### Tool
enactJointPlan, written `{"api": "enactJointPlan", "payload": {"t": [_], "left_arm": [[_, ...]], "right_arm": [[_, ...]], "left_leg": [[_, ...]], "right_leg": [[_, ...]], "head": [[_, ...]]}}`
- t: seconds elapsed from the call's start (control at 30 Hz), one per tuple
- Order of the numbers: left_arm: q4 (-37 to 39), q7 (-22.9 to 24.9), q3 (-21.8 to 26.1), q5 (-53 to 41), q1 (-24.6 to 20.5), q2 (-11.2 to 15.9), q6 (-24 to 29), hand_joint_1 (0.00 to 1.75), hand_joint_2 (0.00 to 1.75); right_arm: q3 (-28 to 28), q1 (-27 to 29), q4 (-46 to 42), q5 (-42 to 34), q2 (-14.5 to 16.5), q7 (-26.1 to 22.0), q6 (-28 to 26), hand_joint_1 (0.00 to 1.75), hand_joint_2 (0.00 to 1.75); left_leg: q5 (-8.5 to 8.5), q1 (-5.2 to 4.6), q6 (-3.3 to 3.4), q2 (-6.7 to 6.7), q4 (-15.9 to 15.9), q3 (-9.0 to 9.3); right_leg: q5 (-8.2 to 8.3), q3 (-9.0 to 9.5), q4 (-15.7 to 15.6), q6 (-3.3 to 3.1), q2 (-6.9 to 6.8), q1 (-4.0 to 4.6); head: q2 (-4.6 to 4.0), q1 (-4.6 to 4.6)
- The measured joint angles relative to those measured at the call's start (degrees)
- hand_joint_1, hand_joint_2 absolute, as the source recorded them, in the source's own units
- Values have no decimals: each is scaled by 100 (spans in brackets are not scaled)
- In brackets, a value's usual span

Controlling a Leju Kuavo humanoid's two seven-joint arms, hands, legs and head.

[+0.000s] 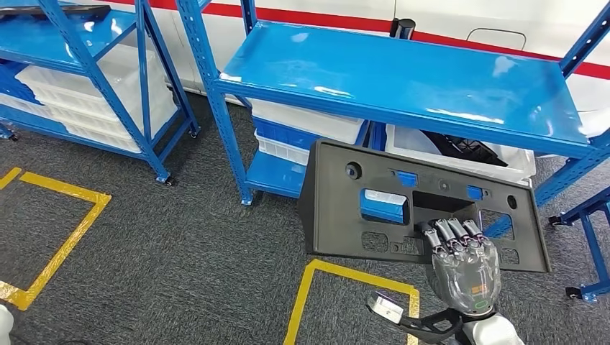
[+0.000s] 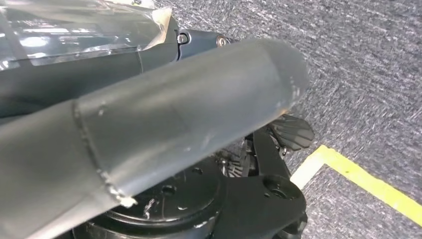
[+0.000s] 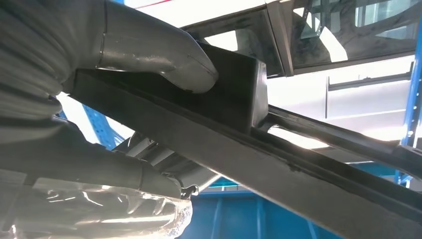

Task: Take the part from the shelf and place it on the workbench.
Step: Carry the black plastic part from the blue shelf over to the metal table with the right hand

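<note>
The black part (image 1: 403,208) is held clear of the blue shelf (image 1: 403,79), its long axis running side to side, gripped by the right hand (image 1: 460,262) through a central opening. The left hand (image 2: 149,134) is seen too close to judge its fingers.

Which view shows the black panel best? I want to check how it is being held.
The head view: the whole black panel shows in front of the blue shelf, with the right hand gripping its lower middle. The right wrist view shows just an edge of it under the thumb. The left wrist view looks at floor.
</note>
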Motion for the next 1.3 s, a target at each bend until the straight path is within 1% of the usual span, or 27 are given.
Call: {"api": "enactJointPlan", "payload": {"t": [0.03,0.1,0.13,0.2,0.23,0.27,0.3,0.33,0.37,0.43,0.5,0.6,0.67,0.73,0.77,0.8,0.83,0.87,0.93,0.97,1.0,1.07,1.1,1.13,1.17,1.23,1.3], "left_arm": [[0,-5,-1,-1,2,2,-2,0,0],[0,-10,-1,-4,10,7,-5,0,0],[0,-12,-1,-5,13,9,-5,0,0],[0,-15,-1,-7,15,11,-4,0,0],[0,-19,-1,-7,15,13,-7,0,0],[0,-22,-1,-8,15,14,-13,0,0],[0,-28,-1,-8,15,15,-20,0,0],[0,-33,-1,-10,15,16,-28,0,0],[0,-38,-1,-12,14,17,-34,0,0],[0,-46,-2,-18,9,29,-45,0,0],[0,-56,-4,-34,8,42,-56,0,0],[1,-63,-8,-58,9,43,-81,0,0],[1,-63,-11,-66,1,39,-97,0,0],[0,-64,-19,-74,-8,32,-104,0,0],[0,-65,-23,-77,-10,26,-106,0,0],[0,-64,-26,-77,-9,20,-106,0,0],[0,-64,-27,-77,-8,16,-105,0,0],[0,-64,-28,-76,-9,14,-105,0,0],[-1,-57,-28,-76,-16,19,-94,0,0],[-1,-52,-27,-75,-21,19,-86,0,0],[-2,-49,-27,-75,-22,20,-78,0,0],[-2,-49,-26,-71,-16,17,-68,0,0],[0,-50,-25,-69,-7,18,-63,0,0],[2,-50,-24,-67,-4,19,-58,0,0],[3,-50,-24,-65,0,19,-52,0,0],[4,-51,-23,-63,-2,20,-48,0,0],[4,-56,-22,-58,-1,20,-48,0,0]], "right_arm": [[-7,12,1,-24,-6,-42,1,175,175],[-28,23,2,-65,-11,-149,1,175,175],[-46,25,2,-80,-6,-204,1,175,175],[-93,27,2,-98,11,-284,0,175,175],[-118,32,2,-96,23,-312,0,175,175],[-139,39,2,-91,38,-336,-1,175,175],[-160,49,2,-85,57,-358,-1,175,175],[-181,61,3,-74,79,-377,0,175,175],[-201,73,3,-63,102,-388,0,175,175],[-233,89,4,-43,145,-393,0,175,175],[-250,99,5,-32,179,-392,-1,175,175],[-263,144,2,5,219,-385,-1,175,175],[-274,171,-2,21,239,-355,-1,175,175],[-288,193,-2,38,249,-296,-1,175,175],[-294,211,-2,54,250,-267,-1,175,175],[-297,234,-2,72,253,-236,-1,175,175],[-297,255,-3,90,254,-206,-1,175,175],[-297,270,-3,102,254,-176,-1,175,175],[-295,276,-2,107,252,-118,-1,175,175],[-293,279,-5,103,250,-101,-1,175,175],[-292,282,-8,97,248,-90,-1,175,175],[-291,288,-14,84,242,-86,-1,175,175],[-291,284,-14,78,240,-86,-1,175,175],[-291,279,-14,75,240,-86,-1,175,175],[-291,275,-14,72,240,-86,-1,175,175],[-291,271,-14,57,241,-89,-1,175,175],[-291,272,-13,31,243,-98,-1,175,175]], "left_leg": [[34,-12,-22,-4,10,-21],[26,-5,-57,-15,52,-66],[-104,7,-79,-20,159,-121],[-594,29,-137,-27,673,-301],[-859,32,-161,-29,1060,-411],[-1027,33,-175,-30,1397,-488],[-1089,33,-176,-30,1603,-499],[-1037,32,-161,-30,1597,-405],[-902,26,-123,-33,1365,-205],[-628,-10,27,-49,580,336],[-546,-63,156,-53,39,653],[-432,-93,226,-34,-200,696],[-278,-48,260,-3,-387,703],[-191,-17,249,19,-453,645],[-165,-7,227,30,-439,594],[-142,6,201,40,-415,535],[-120,28,177,49,-374,468],[-108,60,151,56,-315,394],[-109,108,74,57,-143,224],[-110,114,26,51,-48,141],[-108,101,-20,41,36,74],[-69,80,-74,24,122,-4],[-71,88,-92,19,146,-40],[-150,103,-108,19,206,-87],[-336,117,-126,18,364,-161],[-875,127,-150,9,942,-352],[-1237,126,-156,-2,1550,-501]], "right_leg": [[6,-8,-22,-34,14,24],[57,-94,2,-119,7,-21],[96,-125,7,-185,-1,-40],[186,-200,13,-315,-20,-36],[229,-258,16,-359,-27,-20],[268,-311,21,-382,-32,-4],[303,-363,27,-389,-34,12],[332,-409,33,-390,-34,26],[353,-438,38,-386,-32,43],[388,-473,42,-373,-31,78],[437,-498,42,-316,-38,73],[509,-551,9,-194,-44,53],[329,-673,191,-187,-32,70],[-63,-906,802,-205,-24,46],[-221,-1014,1165,-186,-21,21],[-291,-1065,1421,-134,-21,-8],[-267,-1035,1507,-53,-22,-46],[-154,-900,1363,50,-24,-88],[48,-435,663,250,-23,-166],[75,-269,378,289,-13,-163],[51,-181,207,290,-3,-161],[20,-243,221,216,12,-135],[36,-285,243,167,6,-162],[70,-334,263,101,0,-167],[116,-392,270,17,-7,-169],[211,-505,271,-146,-21,-138],[282,-598,275,-242,-34,-93]], "head": [[0,-5],[0,-17],[0,-29],[0,-42],[0,-46],[0,-46],[0,-46],[0,-47],[0,-48],[0,-44],[0,-43],[0,-57],[0,-35],[0,-3],[0,6],[0,6],[0,5],[0,6],[0,17],[0,24],[0,29],[0,6],[0,-12],[0,-31],[0,-44],[0,-65],[0,-73]]}}
